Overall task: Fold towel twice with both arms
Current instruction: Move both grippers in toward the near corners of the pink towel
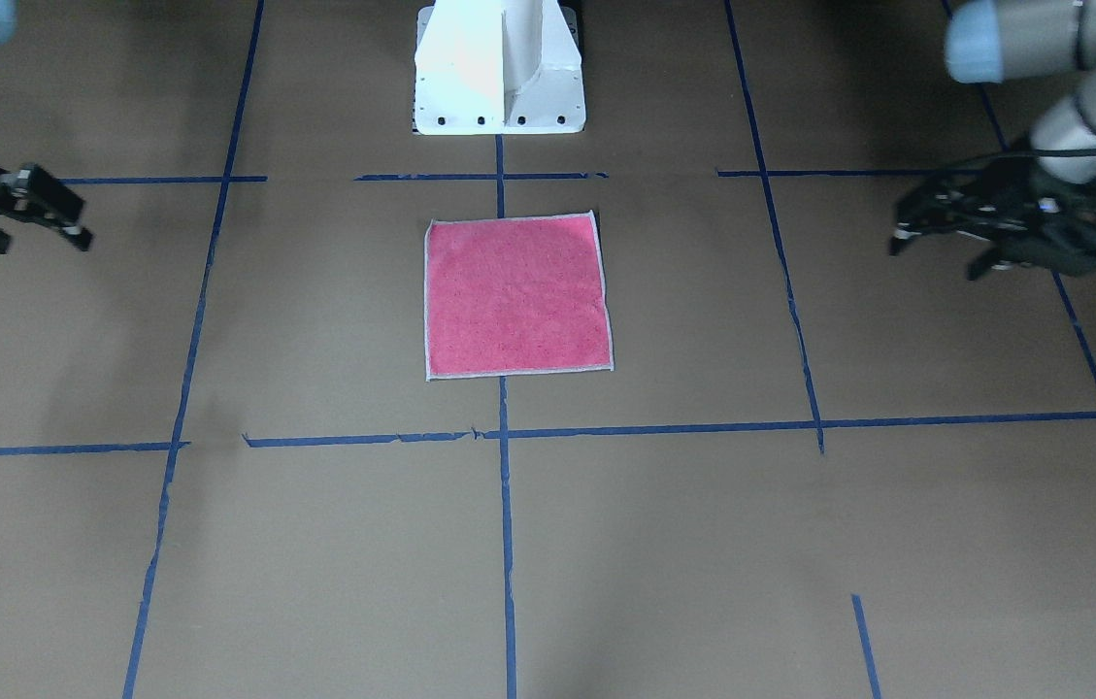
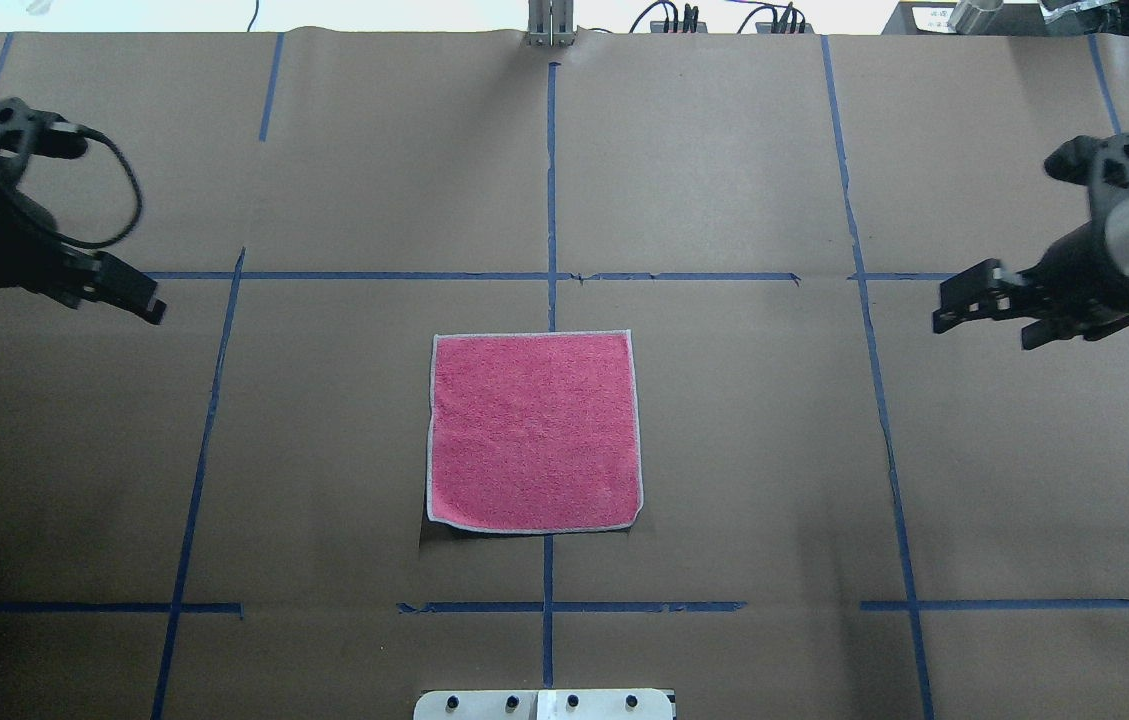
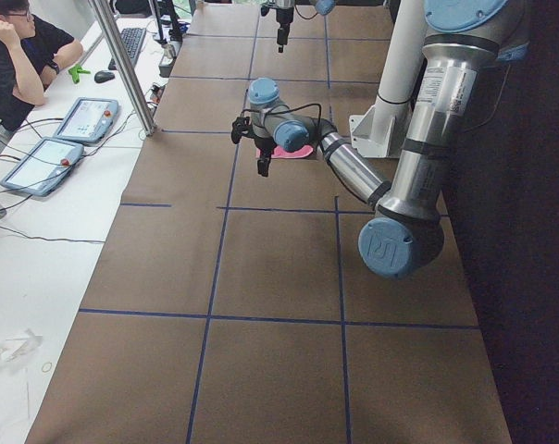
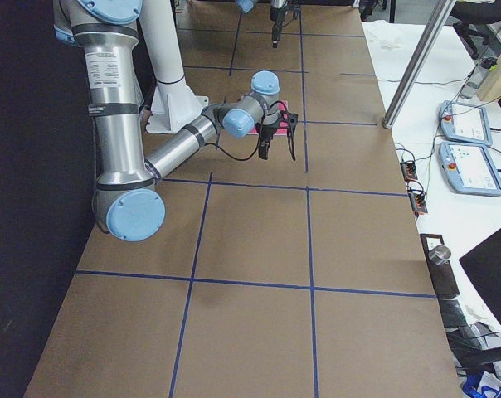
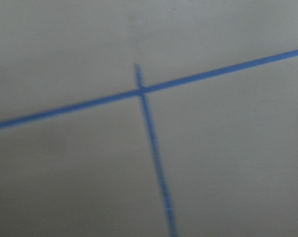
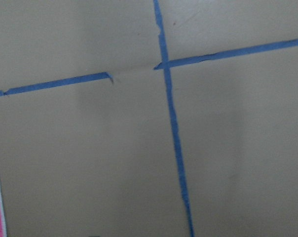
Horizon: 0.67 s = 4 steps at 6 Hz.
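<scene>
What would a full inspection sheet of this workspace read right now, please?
Surface: brown paper table with a blue tape grid; some gaps in the tape.
Job's things: towel flat, pink face up, unfolded, in front of the white pedestal.
Clutter: nothing seen.
End effectors: left end effector and right end effector both open, empty, well apart from the towel on either side.
Cables: black cable loops at the left wrist, off the towel.
Surroundings: seated operator and two pendants on the side bench.

Brown paper tabletop point(image 2: 724, 450), blue tape grid point(image 2: 550, 180); white side desk point(image 3: 39, 240), seated operator point(image 3: 20, 55), aluminium post point(image 3: 122, 65).
</scene>
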Motion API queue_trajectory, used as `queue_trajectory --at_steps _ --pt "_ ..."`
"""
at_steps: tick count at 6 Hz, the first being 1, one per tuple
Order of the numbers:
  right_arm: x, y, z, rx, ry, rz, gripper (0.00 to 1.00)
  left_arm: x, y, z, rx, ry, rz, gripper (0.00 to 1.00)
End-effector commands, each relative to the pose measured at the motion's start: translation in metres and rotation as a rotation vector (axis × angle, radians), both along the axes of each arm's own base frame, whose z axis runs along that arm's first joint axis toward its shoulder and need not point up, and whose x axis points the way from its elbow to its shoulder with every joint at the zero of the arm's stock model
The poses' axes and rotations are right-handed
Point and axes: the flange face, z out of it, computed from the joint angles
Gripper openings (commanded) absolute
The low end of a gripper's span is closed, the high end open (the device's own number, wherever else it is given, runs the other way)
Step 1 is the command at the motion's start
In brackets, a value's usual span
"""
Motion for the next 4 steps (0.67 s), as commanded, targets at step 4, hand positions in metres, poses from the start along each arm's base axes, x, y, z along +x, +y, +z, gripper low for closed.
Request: queue_trajectory --at_steps 4 --pt "-0.19 0.093 -0.087 -0.257 -0.013 0.236 0.84 0.169 0.141 -0.059 -0.248 -0.002 -0.255 1.0"
